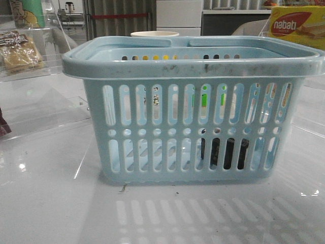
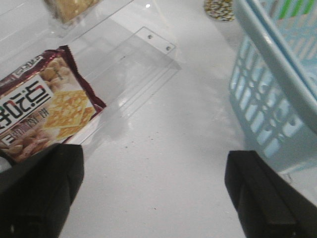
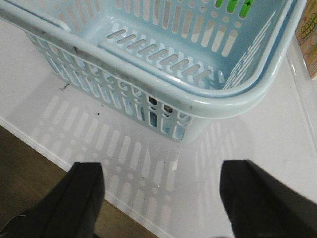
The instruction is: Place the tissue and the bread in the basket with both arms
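My left pincer (image 2: 153,193) hangs wide open with nothing between its jaws, over bare white tabletop (image 2: 163,148). Ahead of it and off to one side lies a dark-red cracker packet (image 2: 42,116) on a clear acrylic tray (image 2: 148,54); to the other side stands the pale blue basket (image 2: 270,99), near but not touching. My right pincer (image 3: 161,198) is spread just as wide and empty, hovering above the table's near edge, with the basket's corner just ahead of it.

The black tissue pack (image 1: 223,152) already seems to stand inside the basket, dark behind the front slots. The bread (image 1: 18,53) sits on a clear shelf well apart from the basket, on my left side. So, as I judge it, the left pincer should go there, close across the wrapper's middle, and lift clear of the thick rim.
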`<control>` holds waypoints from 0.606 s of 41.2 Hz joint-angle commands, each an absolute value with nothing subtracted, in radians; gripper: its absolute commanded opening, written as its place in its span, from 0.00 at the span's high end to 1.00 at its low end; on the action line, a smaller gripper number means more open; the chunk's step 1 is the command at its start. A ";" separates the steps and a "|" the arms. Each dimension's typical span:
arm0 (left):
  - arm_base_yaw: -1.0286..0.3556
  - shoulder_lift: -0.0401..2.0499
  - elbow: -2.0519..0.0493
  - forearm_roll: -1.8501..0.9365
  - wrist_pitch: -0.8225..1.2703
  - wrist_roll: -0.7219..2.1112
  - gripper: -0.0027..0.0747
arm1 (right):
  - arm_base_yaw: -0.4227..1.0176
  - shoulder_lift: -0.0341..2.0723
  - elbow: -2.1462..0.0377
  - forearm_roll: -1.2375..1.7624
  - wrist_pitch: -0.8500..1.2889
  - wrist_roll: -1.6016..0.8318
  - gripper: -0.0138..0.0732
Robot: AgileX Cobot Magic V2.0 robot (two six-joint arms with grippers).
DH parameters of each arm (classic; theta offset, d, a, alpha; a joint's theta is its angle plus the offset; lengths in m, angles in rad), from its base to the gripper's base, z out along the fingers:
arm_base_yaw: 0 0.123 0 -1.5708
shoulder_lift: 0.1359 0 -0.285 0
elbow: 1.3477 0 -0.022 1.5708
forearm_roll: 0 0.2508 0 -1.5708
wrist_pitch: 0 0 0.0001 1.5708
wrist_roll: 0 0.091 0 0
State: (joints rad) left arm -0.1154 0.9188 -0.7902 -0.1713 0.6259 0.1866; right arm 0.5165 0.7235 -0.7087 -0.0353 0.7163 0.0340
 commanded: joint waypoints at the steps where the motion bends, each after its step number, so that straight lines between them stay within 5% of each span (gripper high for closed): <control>1: -0.056 1.019 -0.884 -0.183 0.524 0.181 0.13 | 0.514 0.718 -0.734 -0.052 0.656 0.035 0.16; 25: 0.035 1.620 -1.334 -0.209 0.341 0.181 0.15 | 0.514 0.718 -0.734 -0.052 0.656 0.035 0.16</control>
